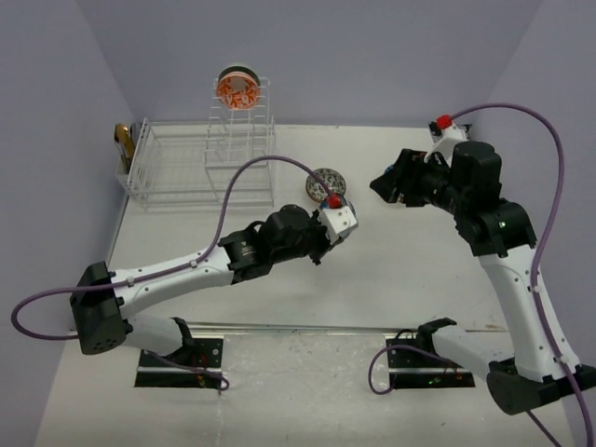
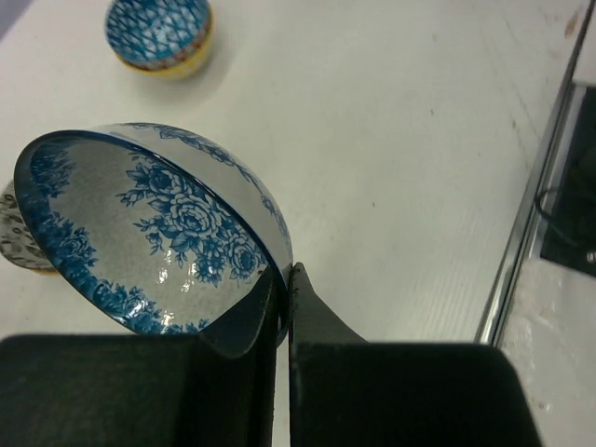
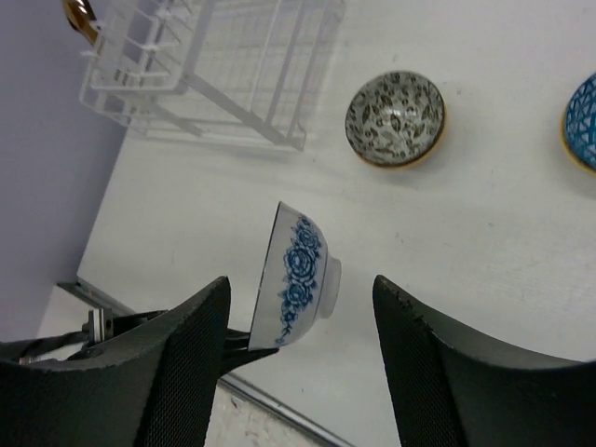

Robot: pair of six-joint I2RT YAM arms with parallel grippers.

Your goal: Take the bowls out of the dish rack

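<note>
1. The tabletop [image 1: 410, 279] carries everything.
2. The dish rack [image 1: 177, 191] stands at its far left, well apart from both hands. One orange-patterned bowl [image 1: 237, 88] sits on edge at the top of its tower.
3. The left hand [image 2: 284, 284] is near the middle of the tabletop, pinched tight on the rim of the blue-flowered bowl [image 2: 154, 233].
4. The right hand [image 1: 382, 186] is open and holds nothing. It lies to the right of that bowl and is aimed at it.
5. The held bowl stands on edge with its opening turned sideways. It likely needs tipping level before it is set down.
6. A grey leaf-patterned bowl [image 3: 395, 119] and a blue-patterned bowl [image 2: 158, 33] rest upright nearby, so the free spot is between them. The left arm is the nearer one to the rack's bowl.
</note>
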